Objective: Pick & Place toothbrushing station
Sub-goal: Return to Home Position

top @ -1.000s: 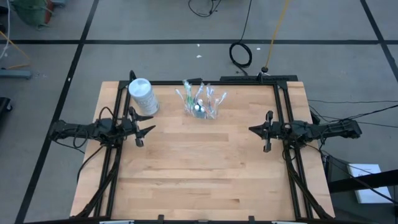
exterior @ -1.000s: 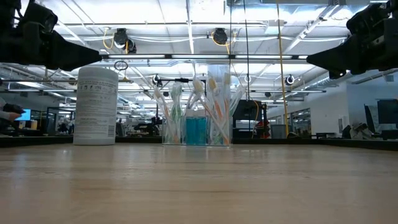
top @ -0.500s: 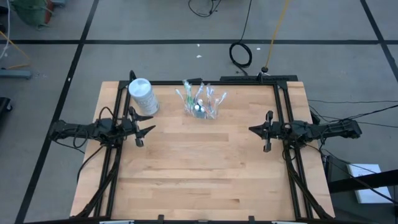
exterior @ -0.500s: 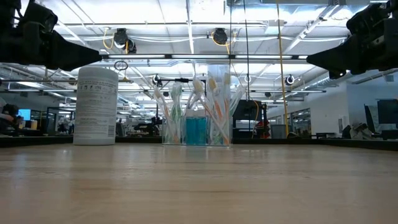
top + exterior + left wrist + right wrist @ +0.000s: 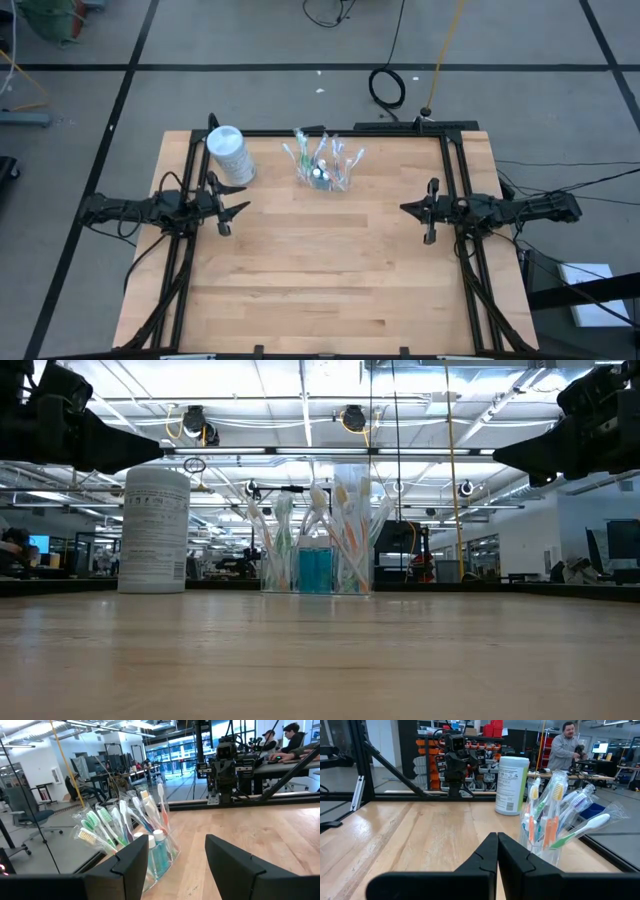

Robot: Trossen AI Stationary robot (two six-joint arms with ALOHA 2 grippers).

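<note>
The toothbrushing station (image 5: pixel 322 166) stands upright on the table near its far edge, about midway: a small clear cup (image 5: pixel 316 568) holding several wrapped toothbrushes (image 5: pixel 551 815) and small bottles of blue liquid. My left gripper (image 5: pixel 243 207) hovers open at the table's left side, pointing level toward the right. My right gripper (image 5: pixel 406 208) hovers shut at the right side, pointing level toward the left. Both are well clear of the station, nearer the front.
A larger white cylindrical container (image 5: pixel 228 153) with a printed label stands upright left of the station, near the far left corner. Black rails (image 5: pixel 340 131) frame the table's far, left and right sides. Bare wood (image 5: pixel 320 270) stretches between the arms and toward the near edge.
</note>
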